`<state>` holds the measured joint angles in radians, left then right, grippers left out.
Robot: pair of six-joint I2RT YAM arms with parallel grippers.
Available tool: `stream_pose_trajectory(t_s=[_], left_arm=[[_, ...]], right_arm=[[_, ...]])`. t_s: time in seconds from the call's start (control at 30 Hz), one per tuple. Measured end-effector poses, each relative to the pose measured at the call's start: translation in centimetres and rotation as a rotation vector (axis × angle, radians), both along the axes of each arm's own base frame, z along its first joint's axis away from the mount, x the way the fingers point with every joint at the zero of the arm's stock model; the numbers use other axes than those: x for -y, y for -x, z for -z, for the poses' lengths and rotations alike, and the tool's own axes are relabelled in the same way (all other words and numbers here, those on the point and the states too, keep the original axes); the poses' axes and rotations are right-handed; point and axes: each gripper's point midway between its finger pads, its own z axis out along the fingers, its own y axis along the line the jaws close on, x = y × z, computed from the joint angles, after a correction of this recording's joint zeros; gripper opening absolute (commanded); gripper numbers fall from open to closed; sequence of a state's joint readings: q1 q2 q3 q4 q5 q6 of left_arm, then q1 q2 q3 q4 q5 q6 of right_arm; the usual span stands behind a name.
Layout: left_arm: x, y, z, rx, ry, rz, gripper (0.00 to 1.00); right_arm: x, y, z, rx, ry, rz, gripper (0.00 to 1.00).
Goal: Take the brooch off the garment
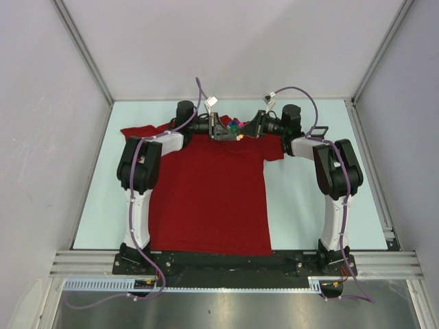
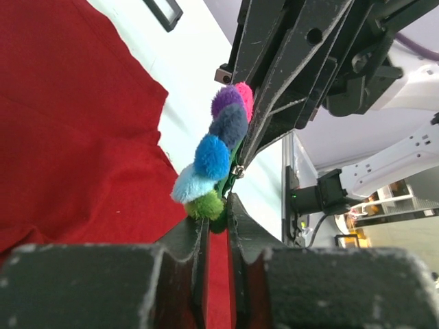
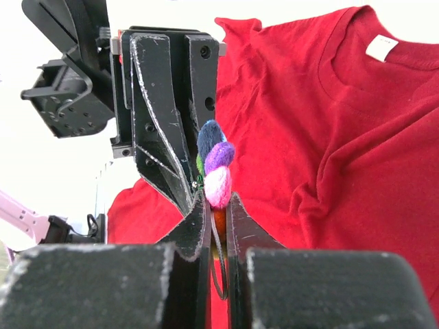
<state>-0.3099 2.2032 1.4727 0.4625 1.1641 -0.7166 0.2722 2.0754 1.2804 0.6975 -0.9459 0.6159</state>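
Note:
The dark-red garment (image 1: 206, 199) lies flat on the table, its neck at the far end. The brooch (image 1: 235, 127), a cluster of fuzzy coloured balls, is held above the neck area between both grippers. My left gripper (image 2: 218, 209) is shut on the green end of the brooch (image 2: 212, 156). My right gripper (image 3: 218, 205) is shut on the brooch (image 3: 218, 171) below its pink ball, an orange ball and a thin ring between its jaws. The two pairs of fingertips nearly touch. Whether the brooch is still pinned to the cloth is hidden.
The white neck label (image 3: 381, 46) shows on the garment's collar. The cloth (image 3: 329, 137) is rumpled below the right gripper. Pale green table (image 1: 309, 205) lies bare right of the shirt. Grey walls close in three sides; a metal rail (image 1: 233, 264) runs along the near edge.

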Motion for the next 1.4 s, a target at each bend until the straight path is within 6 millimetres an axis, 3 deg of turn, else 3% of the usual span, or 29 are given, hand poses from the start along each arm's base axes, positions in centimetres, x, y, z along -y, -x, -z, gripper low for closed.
stream_pose_trajectory(t_s=[0.27,0.57,0.67,0.9,1.0,1.2,1.4], left_arm=[[-0.3,-0.3,0.5,0.017,-0.068,0.014,0.11],[-0.8,-0.1,1.0,0.023,-0.134,0.016,0.18],[-0.8,0.0,1.0,0.028,-0.144,0.015,0.22],[-1.1,0.6,0.2,0.092,-0.127,-0.014,0.45],[-1.2,0.9,-0.1,0.109,-0.102,-0.027,0.5],[-2.0,1.1,0.1,0.11,-0.069,-0.049,0.57],[-3.6,1.3,-1.5,0.122,0.006,-0.086,0.62]], right_arm=[[-0.2,-0.3,0.3,0.015,0.03,0.003,0.0],[-0.6,0.0,0.8,0.01,0.051,-0.003,0.0],[-0.7,0.1,0.9,0.007,0.053,-0.005,0.0],[-0.9,0.4,0.2,-0.023,0.008,-0.008,0.0],[-1.0,0.6,0.0,-0.039,-0.007,-0.01,0.0],[-0.7,1.3,-0.5,-0.083,-0.063,-0.021,0.0],[-0.3,1.3,-2.2,-0.094,-0.141,-0.031,0.0]])
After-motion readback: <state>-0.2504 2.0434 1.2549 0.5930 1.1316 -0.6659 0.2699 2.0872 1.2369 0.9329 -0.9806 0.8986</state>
